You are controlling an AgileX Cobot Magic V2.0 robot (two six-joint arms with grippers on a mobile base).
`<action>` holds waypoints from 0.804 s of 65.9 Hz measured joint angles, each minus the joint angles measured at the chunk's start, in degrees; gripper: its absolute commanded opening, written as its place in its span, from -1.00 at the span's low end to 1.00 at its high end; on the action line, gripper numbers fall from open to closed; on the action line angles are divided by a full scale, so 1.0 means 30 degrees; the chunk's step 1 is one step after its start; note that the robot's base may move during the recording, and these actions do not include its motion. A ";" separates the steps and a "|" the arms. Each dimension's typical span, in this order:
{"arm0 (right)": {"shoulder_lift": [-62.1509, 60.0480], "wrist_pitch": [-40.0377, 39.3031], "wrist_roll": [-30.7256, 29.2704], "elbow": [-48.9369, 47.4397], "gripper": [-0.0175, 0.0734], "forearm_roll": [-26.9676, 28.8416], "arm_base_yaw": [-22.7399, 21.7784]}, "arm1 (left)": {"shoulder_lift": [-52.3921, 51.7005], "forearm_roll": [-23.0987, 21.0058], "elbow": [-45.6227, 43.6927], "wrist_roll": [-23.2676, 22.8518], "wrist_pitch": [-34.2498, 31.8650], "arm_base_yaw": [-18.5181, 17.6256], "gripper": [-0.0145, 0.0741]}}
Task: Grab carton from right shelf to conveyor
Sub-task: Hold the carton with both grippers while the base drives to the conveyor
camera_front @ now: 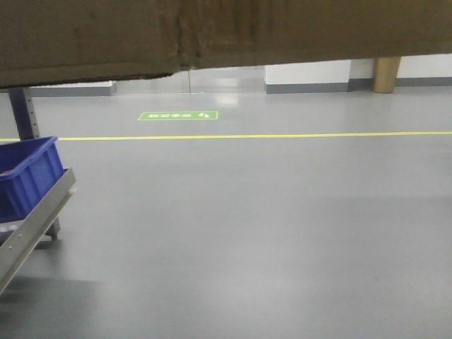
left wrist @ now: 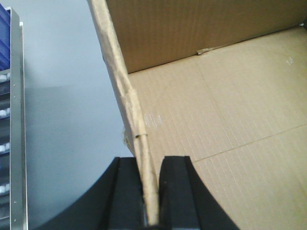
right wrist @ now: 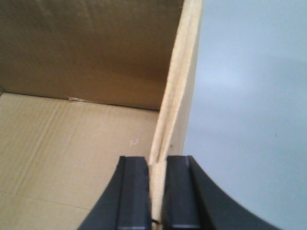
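Left hand (left wrist: 149, 167), right hand (right wrist: 156, 165) pinch carton (camera_front: 282, 28) walls; carton mostly cropped, perhaps airborne.

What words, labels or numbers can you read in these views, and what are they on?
On the green floor sign: white characters, too blurred to read.
On the carton: no print visible in any view.
On the blue bin: no label visible.

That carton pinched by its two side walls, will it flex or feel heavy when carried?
Probably light: the carton looks empty inside. Its thin walls, pinched by the left end effector and right end effector, may bend or slip.
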 measured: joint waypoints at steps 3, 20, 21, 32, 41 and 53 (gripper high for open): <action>0.0000 0.0000 0.0000 0.0000 -0.77 0.0000 0.0000 | 0.0000 0.0000 0.0000 0.0000 0.0000 0.0000 -0.71; 0.0000 0.0000 0.0000 0.0000 -0.77 0.0000 0.0000 | 0.0000 0.0000 0.0000 0.0000 0.0000 0.0000 -0.71; 0.0000 0.0000 0.0000 0.0000 -0.77 0.0000 0.0000 | 0.0000 0.0000 0.0000 0.0000 0.0000 0.0000 -0.71; 0.0000 0.0000 0.0000 0.0000 -0.77 0.0000 0.0000 | 0.0000 0.0000 0.0000 0.0000 0.0000 0.0000 -0.71; 0.0000 0.0000 0.0000 0.0000 -0.77 0.0000 0.0000 | 0.0000 0.0000 0.0000 0.0000 0.0000 0.0000 -0.71; 0.0000 0.0000 0.0000 0.0000 -0.77 0.0000 0.0000 | 0.0000 0.0000 0.0000 0.0000 0.0000 0.0000 -0.71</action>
